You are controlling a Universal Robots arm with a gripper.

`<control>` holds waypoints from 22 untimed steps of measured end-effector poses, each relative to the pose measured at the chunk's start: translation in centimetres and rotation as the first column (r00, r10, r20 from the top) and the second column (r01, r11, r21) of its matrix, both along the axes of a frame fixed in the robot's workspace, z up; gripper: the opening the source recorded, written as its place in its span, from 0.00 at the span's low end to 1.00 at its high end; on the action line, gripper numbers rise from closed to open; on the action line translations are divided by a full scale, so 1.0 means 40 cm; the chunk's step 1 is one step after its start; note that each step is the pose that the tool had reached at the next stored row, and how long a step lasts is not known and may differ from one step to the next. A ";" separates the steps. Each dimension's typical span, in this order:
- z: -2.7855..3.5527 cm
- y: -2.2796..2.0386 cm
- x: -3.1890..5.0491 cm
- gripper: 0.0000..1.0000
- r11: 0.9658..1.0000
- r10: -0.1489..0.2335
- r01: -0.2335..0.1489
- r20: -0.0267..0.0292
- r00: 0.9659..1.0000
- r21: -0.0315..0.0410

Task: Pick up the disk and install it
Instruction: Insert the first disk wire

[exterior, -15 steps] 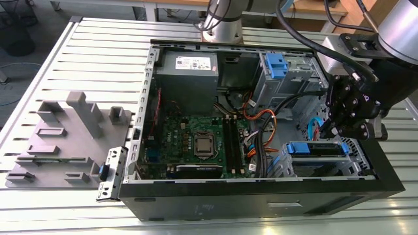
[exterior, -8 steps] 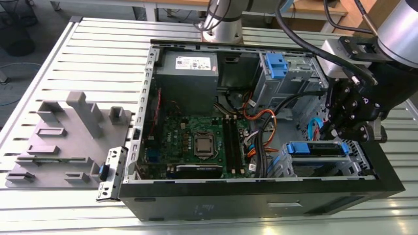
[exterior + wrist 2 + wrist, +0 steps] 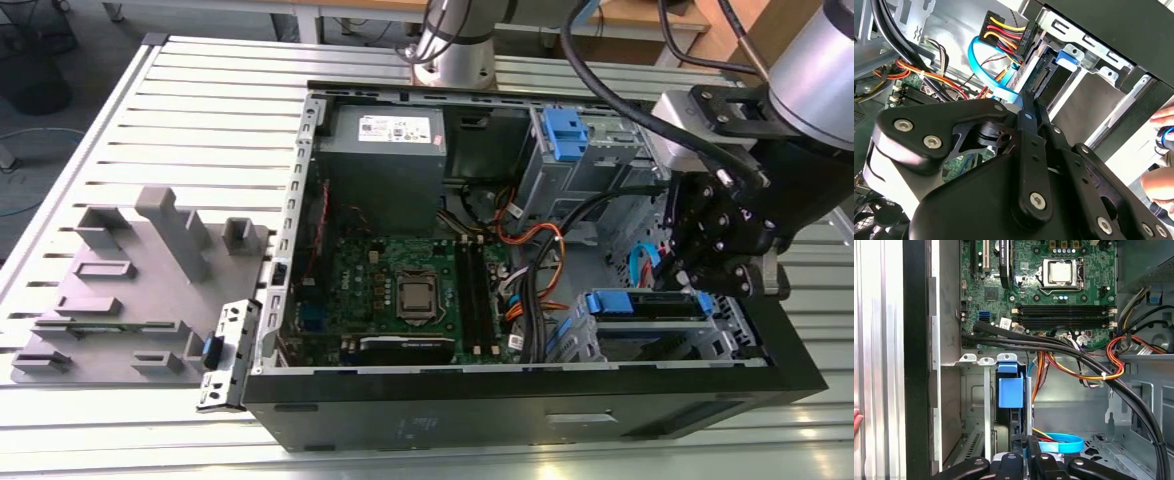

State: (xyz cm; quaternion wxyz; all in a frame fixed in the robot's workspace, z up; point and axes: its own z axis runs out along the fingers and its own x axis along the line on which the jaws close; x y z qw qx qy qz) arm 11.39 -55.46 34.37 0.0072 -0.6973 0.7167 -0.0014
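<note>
Slatted bench carries an open computer case. In its near right corner the disk sits in the drive cage, long axis running left to right. At the disk's right end hangs the gripper, jaws drawn narrow, apparently gripping nothing.

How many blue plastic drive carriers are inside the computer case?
2. One blue plastic carrier near the grey box-shaped power supply; another on the flat rectangular disk by the black end effector. More may be hidden.
</note>
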 end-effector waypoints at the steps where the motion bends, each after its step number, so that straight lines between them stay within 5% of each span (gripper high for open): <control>1: -0.001 -0.002 -0.001 0.16 1.000 0.002 -0.002 0.001 1.000 0.002; 22: -0.019 -0.008 -0.004 0.16 1.000 0.012 -0.012 0.004 1.000 0.004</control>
